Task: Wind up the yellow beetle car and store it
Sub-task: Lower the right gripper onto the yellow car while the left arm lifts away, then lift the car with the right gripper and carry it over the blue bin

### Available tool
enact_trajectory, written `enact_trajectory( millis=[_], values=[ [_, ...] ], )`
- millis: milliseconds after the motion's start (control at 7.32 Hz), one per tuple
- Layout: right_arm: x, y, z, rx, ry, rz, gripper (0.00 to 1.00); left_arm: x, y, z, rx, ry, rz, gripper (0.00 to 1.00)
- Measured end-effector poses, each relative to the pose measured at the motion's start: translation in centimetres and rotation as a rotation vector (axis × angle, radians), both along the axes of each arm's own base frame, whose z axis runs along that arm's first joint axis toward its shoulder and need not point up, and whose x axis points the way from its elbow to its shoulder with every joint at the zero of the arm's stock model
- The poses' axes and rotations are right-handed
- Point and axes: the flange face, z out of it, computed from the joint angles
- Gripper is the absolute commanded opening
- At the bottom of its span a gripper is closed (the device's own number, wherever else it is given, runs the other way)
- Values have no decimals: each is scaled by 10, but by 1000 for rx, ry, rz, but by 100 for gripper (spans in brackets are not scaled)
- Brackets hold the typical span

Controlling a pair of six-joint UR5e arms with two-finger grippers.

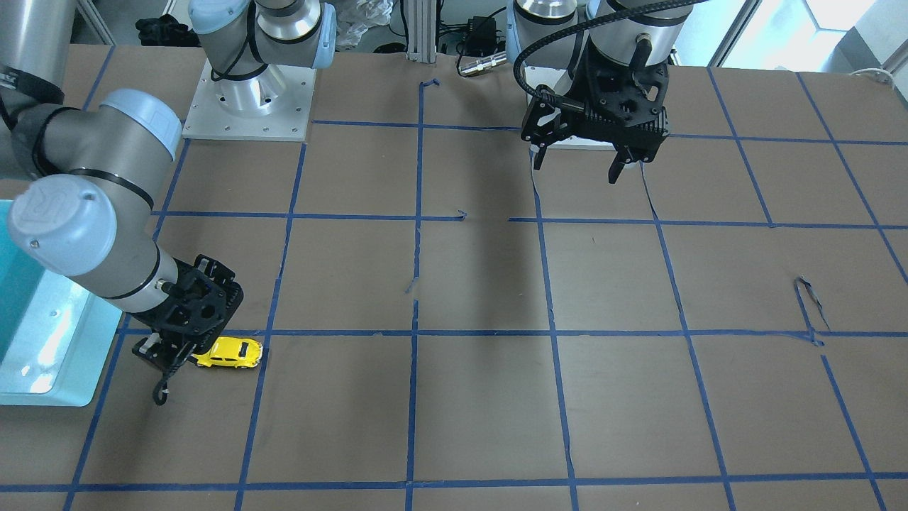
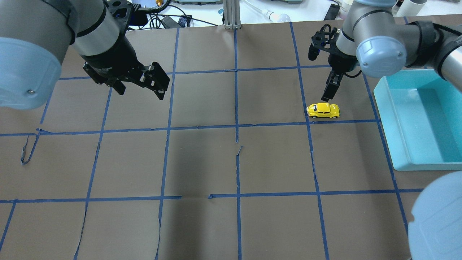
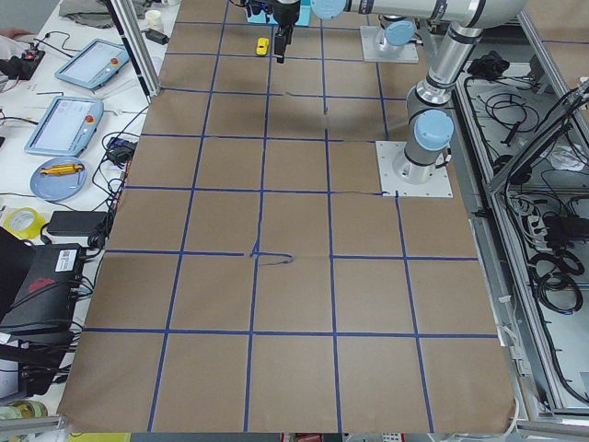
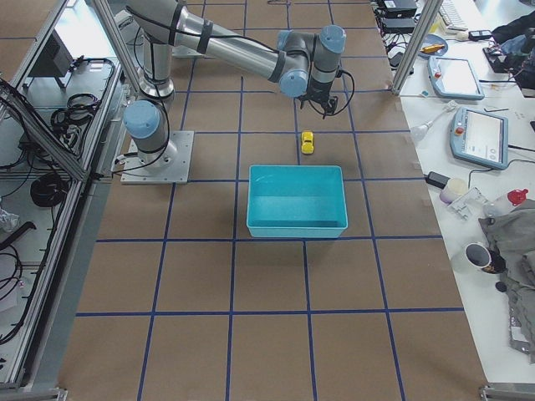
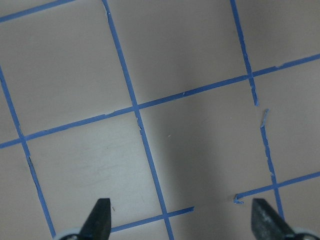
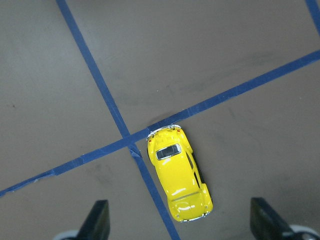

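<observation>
The yellow beetle car [image 2: 323, 110] stands on the brown table on a blue tape crossing, also seen in the front view [image 1: 229, 353] and the right-side view [image 4: 307, 142]. My right gripper [image 2: 327, 94] hovers just above and beside it, open and empty. In the right wrist view the car [image 6: 177, 172] lies on its wheels between the two spread fingertips [image 6: 97, 222], untouched. My left gripper [image 2: 140, 90] hangs open and empty over bare table on the other side, far from the car; it also shows in the front view [image 1: 578, 167] and the left wrist view [image 5: 182, 220].
A teal bin [image 2: 397, 137] stands on the table close to the car, on the robot's right side; it also shows in the right-side view [image 4: 297, 230]. Blue tape lines grid the brown table. Side benches hold tablets and cables.
</observation>
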Motion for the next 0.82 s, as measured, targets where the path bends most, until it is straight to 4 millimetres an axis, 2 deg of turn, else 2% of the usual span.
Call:
enact_trajectory(
  millis=[410,546,683,820],
  values=[
    [-1,7,-56,-55,11,196,100,4,5,11,-23,-15,35,100],
    [-1,10,-70,-51,10,223,92,11,3,10,-21,-42,48,100],
    [-1,11,-77,-45,7,232,77,20,1,9,-13,-54,66,100],
    [0,12,-80,-43,6,236,77,31,-6,7,-4,-56,89,100]
  ],
)
